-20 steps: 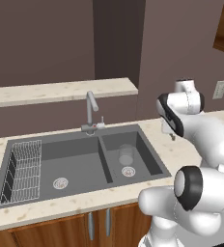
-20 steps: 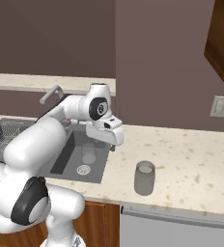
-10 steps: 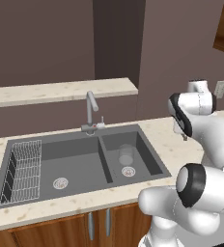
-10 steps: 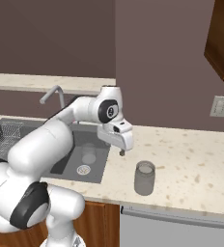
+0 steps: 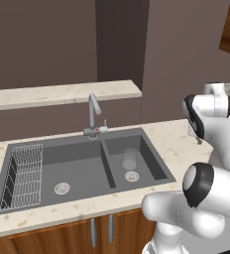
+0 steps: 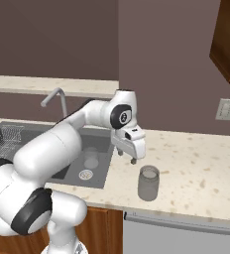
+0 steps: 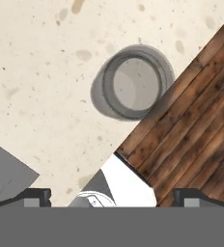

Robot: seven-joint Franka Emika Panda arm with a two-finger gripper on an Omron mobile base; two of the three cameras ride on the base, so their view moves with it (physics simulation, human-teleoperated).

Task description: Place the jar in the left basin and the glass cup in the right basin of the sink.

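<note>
The jar (image 6: 148,183) stands upright on the speckled counter (image 6: 201,163), near its front edge and to the right of the sink (image 5: 82,168) — nothing touches it. The gripper (image 6: 133,159) hangs just above and behind the jar, its 2 fingers (image 7: 35,195) spread wide and empty. The glass cup (image 5: 129,159) sits in the right basin (image 5: 145,161), just behind the drain; the left basin (image 5: 62,171) holds a wire rack (image 5: 24,176).

Back wall (image 5: 47,44) dark brown-mauve, plain, across the upper half of the left base view. Pale speckled stone ledge (image 5: 62,93) runs along it, mid-left. Speckled beige worktop (image 6: 201,163) at centre right of the right base view. Wooden upper cabinet (image 6: 228,39) at upper right; white wall socket (image 6: 225,109) below it. Wooden cabinet doors (image 5: 87,233) along the bottom.
</note>
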